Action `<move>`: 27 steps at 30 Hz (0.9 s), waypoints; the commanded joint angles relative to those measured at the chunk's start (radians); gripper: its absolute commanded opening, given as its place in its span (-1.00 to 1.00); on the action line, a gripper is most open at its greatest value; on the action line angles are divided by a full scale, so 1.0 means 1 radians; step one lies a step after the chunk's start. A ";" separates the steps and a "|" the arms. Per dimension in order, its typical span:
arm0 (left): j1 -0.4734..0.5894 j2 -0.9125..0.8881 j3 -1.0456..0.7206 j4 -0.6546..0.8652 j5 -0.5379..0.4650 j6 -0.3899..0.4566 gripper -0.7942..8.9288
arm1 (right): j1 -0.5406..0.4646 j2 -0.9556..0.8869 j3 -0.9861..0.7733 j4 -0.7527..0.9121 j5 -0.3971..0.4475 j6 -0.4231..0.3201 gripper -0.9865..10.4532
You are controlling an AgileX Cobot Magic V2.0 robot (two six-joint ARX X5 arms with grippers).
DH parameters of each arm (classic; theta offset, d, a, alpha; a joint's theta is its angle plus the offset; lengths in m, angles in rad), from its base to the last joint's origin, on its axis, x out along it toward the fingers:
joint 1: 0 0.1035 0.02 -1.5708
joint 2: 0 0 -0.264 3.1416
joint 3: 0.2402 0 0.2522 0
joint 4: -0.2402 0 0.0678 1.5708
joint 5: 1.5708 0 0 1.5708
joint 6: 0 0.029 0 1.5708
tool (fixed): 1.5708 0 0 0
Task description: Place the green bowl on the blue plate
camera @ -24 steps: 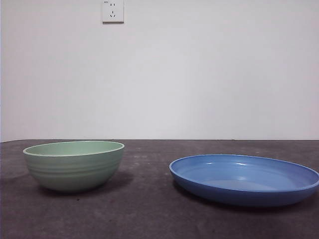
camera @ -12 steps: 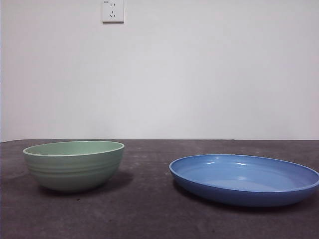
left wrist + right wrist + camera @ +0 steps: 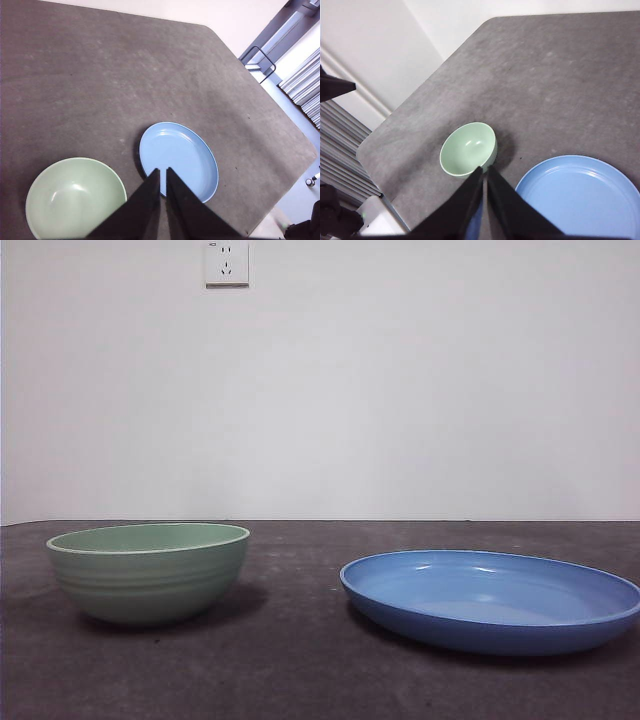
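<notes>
- A white wall [image 3: 400,390] with a socket [image 3: 227,262] stands behind the dark grey counter [image 3: 300,660]
- The green bowl [image 3: 149,571] sits upright on the counter, on the left
- The blue plate [image 3: 490,600] lies flat on the right, apart from the bowl
- The left end effector [image 3: 163,172] is high up, nearly closed, holding nothing
- The right end effector [image 3: 484,171] is the same

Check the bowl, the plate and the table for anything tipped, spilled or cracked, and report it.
Nothing stands out. The green bowl sits upright and empty on the table, apart from the blue plate, which lies flat and bare. No spills or cracks show in any view.
</notes>
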 commanded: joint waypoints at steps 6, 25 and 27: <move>-0.011 0.005 0.019 -0.023 0.007 0.022 -0.29 | 0.006 0.007 0.019 -0.013 -0.002 -0.043 -0.72; -0.011 0.014 0.019 -0.029 -0.036 0.036 0.44 | 0.006 0.008 0.019 -0.034 0.050 -0.049 0.31; -0.010 0.036 0.019 -0.051 -0.074 0.014 0.44 | 0.006 0.008 0.019 -0.034 0.050 -0.049 0.31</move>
